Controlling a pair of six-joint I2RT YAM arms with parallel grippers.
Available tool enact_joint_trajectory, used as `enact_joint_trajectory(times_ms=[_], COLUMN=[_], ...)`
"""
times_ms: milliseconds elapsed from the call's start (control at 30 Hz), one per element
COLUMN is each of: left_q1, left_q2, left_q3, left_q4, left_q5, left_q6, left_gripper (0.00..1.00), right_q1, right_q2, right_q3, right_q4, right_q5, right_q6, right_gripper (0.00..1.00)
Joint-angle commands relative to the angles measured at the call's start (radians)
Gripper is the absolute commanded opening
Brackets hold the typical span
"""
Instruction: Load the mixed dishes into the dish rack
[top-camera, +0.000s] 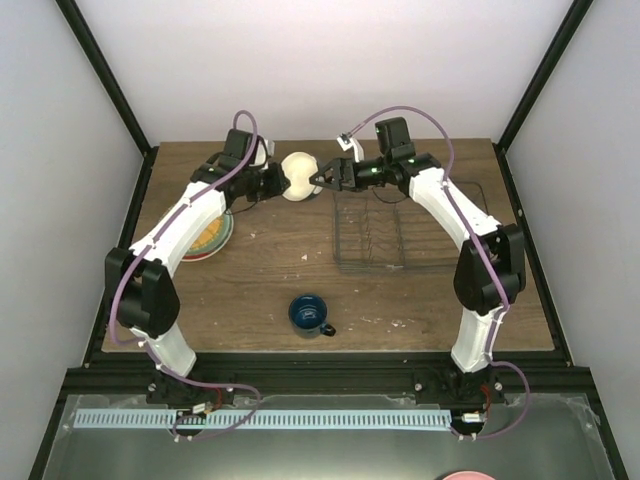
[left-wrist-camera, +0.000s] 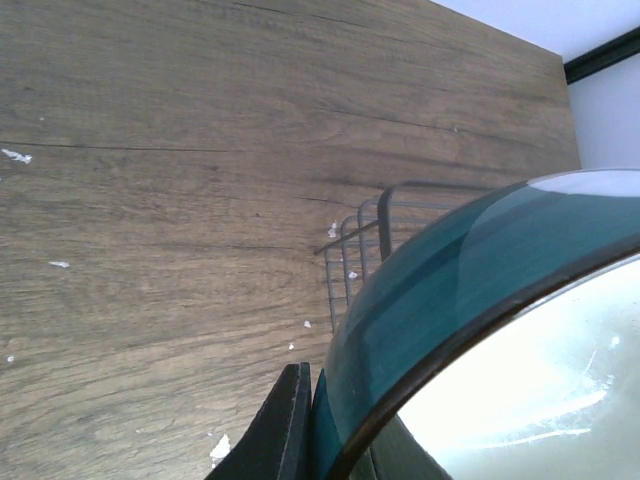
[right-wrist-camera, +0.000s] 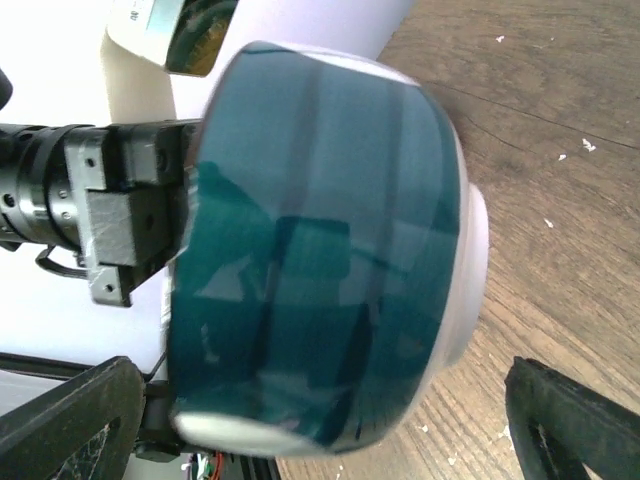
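Observation:
My left gripper (top-camera: 278, 181) is shut on the rim of the round bowl (top-camera: 299, 177), cream inside and teal outside. It holds the bowl on its side above the far middle of the table. In the left wrist view one finger (left-wrist-camera: 287, 425) presses the bowl's outer wall (left-wrist-camera: 470, 290). My right gripper (top-camera: 318, 181) is open right at the bowl's right side. In the right wrist view the bowl (right-wrist-camera: 320, 260) fills the gap ahead of the spread fingers (right-wrist-camera: 70, 420). The dark wire dish rack (top-camera: 372, 236) lies just right of the bowl. It holds no dishes.
The dark blue mug (top-camera: 311, 315) stands upright at the near middle. A yellow-orange plate on a mint green one (top-camera: 212, 240) lies at the left, partly under my left arm. A black frame edges the table. A pink rim (top-camera: 468, 476) shows at the bottom edge.

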Motion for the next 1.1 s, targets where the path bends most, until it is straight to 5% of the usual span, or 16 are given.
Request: enact_joint_trajectory(times_ms=[0,467,1067], left_q1=[-0.012,-0.017,-0.017], left_q2=[0.001,0.008,0.014], left_q3=[0.063,0.046,-0.015], left_q4=[0.047,0.063,0.108], left_q5=[0.049,0.1,0.135], left_q6=[0.01,0.01,0.009], left_gripper=[0.0,0.0,0.0], right_q1=[0.009,0.036,0.042], right_q2=[0.026,0.041,0.033], right_q3=[0.002,-0.019,-0.041], right_q4=[0.074,0.179,0.168], right_q5=[-0.019,-0.063,-0.093], right_q6=[0.015,0.047,0.026], right_gripper=[1.0,0.99,0.37])
